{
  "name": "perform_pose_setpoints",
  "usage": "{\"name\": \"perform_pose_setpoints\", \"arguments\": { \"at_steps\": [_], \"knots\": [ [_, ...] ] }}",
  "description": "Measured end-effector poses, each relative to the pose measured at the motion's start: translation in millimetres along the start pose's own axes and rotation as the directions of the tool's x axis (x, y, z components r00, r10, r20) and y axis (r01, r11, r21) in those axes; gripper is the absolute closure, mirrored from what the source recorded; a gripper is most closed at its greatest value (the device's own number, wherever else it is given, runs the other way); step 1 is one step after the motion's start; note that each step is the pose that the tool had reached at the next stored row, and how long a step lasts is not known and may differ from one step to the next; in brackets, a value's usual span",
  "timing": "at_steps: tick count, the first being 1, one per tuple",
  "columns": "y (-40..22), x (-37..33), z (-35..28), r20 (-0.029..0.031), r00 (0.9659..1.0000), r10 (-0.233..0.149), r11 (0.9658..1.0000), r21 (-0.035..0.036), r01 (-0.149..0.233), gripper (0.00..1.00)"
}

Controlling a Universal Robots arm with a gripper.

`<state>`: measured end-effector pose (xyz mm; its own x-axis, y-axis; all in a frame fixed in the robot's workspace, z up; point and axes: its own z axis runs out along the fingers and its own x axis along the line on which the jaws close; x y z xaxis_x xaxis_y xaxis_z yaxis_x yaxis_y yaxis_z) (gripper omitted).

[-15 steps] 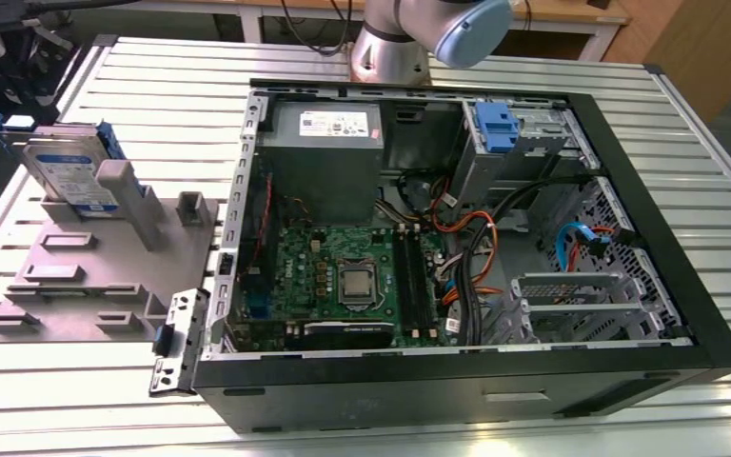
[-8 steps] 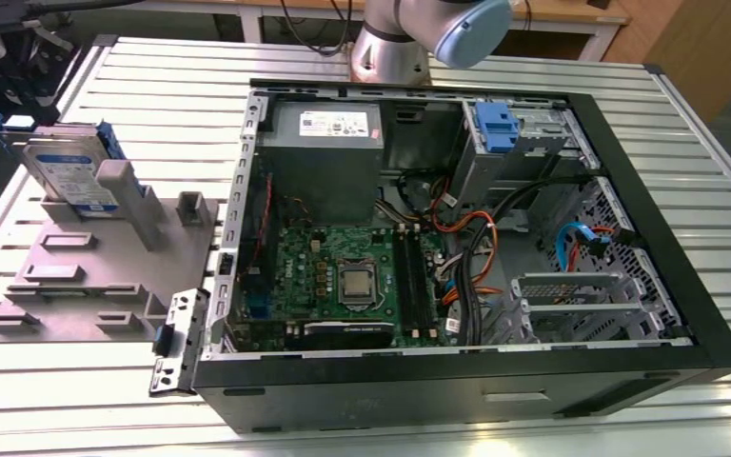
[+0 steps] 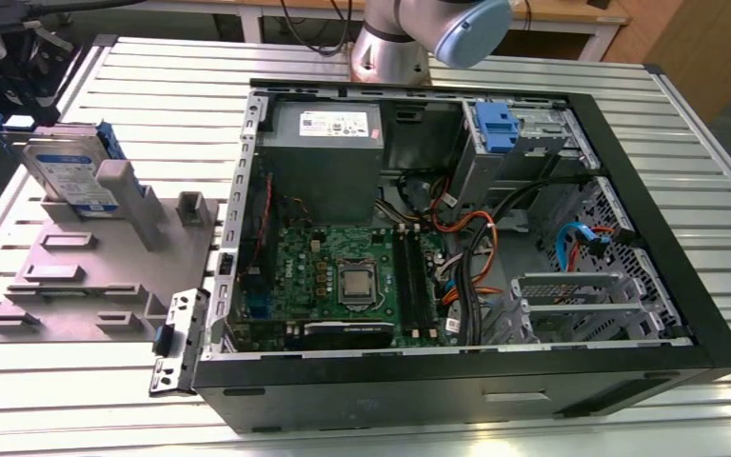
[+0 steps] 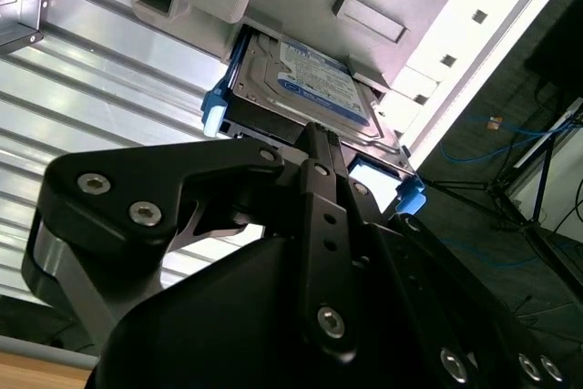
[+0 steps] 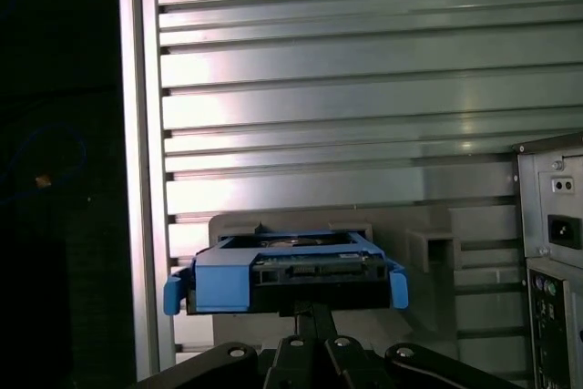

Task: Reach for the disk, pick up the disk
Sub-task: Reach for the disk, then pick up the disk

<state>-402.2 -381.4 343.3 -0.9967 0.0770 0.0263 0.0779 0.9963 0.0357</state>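
The disk (image 3: 71, 169) sits in its grey holder (image 3: 87, 271), upper left of the exterior view, not picked up yet. The tool (image 4: 314, 148) is near it; I cannot tell if it is apart or together.

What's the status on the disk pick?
Tool lined up on disk. Disk standing in grey holder, beside computer case. Path looks clear.

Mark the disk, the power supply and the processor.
disk (image 3: 64, 171): exterior view, on its white-and-blue label.
power supply (image 3: 321, 171): exterior view, on its bare grey face.
processor (image 3: 357, 283): exterior view, on its metal lid.
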Motion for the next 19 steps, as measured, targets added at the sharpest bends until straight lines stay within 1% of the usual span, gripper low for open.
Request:
{"name": "perform_pose_setpoints", "arguments": {
  "at_steps": [3, 7, 10, 12, 19],
  "knots": [
    [0.0, 0.0, 0.0, -0.0001, 1.0, 0.0, 1.0, 0.0001, 0.0, 0.89],
    [0.1, 0.1, -2.7, 0.0001, 1.0, 0.0, 1.0, 0.0001, 0.0, 0.89],
    [0.1, 0.0, -2.9, 0.0001, 1.0, 0.0, 1.0, 0.0001, 0.0, 0.89],
    [0.1, 0.1, -4.0, 0.0, 1.0, 0.0, 1.0, 0.0001, 0.0, 0.89],
    [0.1, 0.1, -4.2, 0.0, 1.0, 0.0, 1.0, 0.0001, 0.0, 0.89]
  ]
}}
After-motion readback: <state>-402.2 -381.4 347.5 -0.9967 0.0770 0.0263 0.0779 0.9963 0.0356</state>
